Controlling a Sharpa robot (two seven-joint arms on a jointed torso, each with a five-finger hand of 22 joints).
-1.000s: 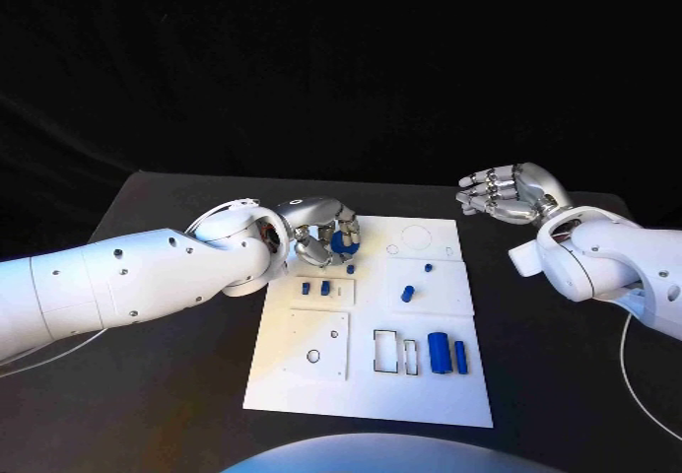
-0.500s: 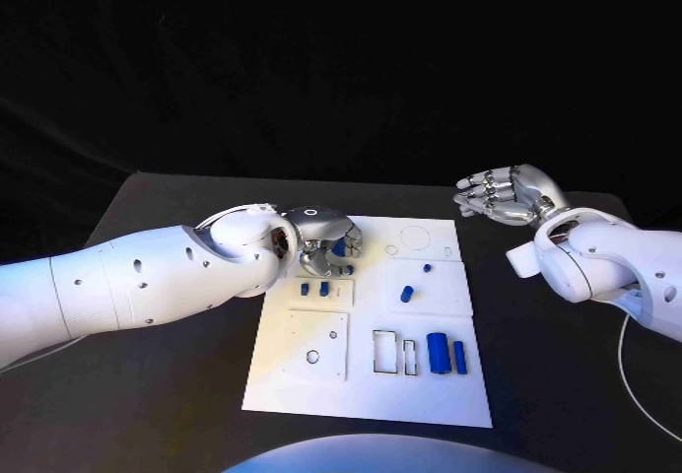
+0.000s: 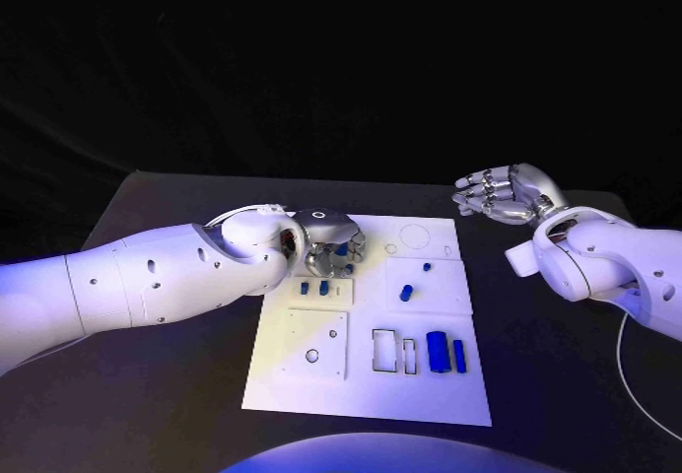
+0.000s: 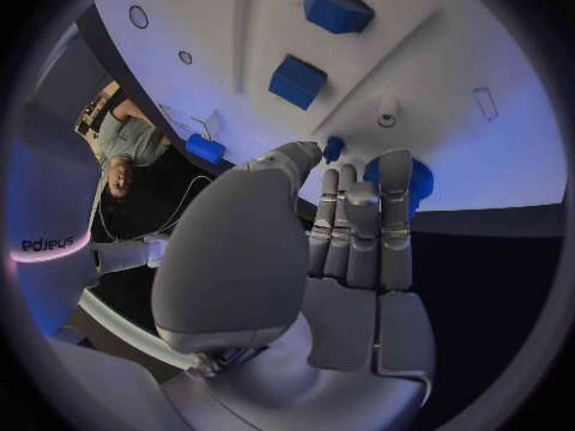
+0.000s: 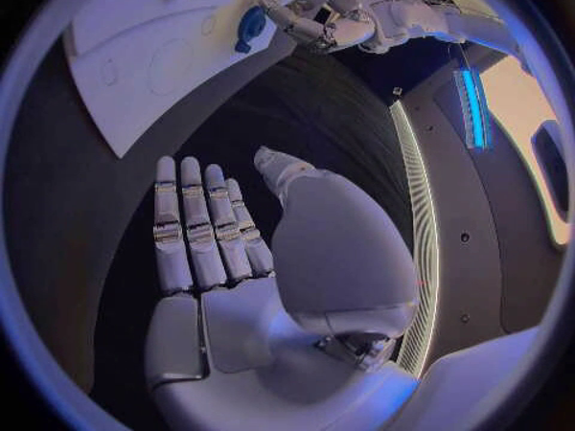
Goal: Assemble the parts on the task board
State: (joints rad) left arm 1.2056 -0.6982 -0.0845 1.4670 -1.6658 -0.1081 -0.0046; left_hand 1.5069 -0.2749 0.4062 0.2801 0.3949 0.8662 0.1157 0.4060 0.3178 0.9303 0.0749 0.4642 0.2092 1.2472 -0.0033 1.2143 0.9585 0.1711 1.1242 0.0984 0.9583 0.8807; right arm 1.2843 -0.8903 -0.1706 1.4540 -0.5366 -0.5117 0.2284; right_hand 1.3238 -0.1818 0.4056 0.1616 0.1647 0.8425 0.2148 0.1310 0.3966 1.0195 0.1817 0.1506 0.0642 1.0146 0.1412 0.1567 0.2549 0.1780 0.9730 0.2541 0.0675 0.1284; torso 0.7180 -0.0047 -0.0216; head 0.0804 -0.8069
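The white task board (image 3: 367, 392) lies in the middle of the black table. My left hand (image 3: 324, 240) is palm down over the board's far left corner, and its fingers and thumb hold a round blue part (image 4: 416, 178). In the right wrist view the same blue part (image 5: 250, 26) sits at the left hand's (image 5: 314, 15) fingertips. A small blue piece (image 4: 333, 147) lies by the thumb tip. My right hand (image 3: 508, 194) hangs in the air past the board's far right corner, fingers apart and holding nothing.
Two small blue blocks (image 3: 314, 288) stand in a row on the board just on the near side of my left hand. A blue peg (image 3: 407, 293) lies mid-board, and two long blue cylinders (image 3: 446, 353) lie at the right beside empty rectangular slots (image 3: 386, 351). Bare black table surrounds the board.
My left hand has rolled over and sunk closer to the board's far left corner with the blue part, the forearm swinging inward. The right hand has barely moved.
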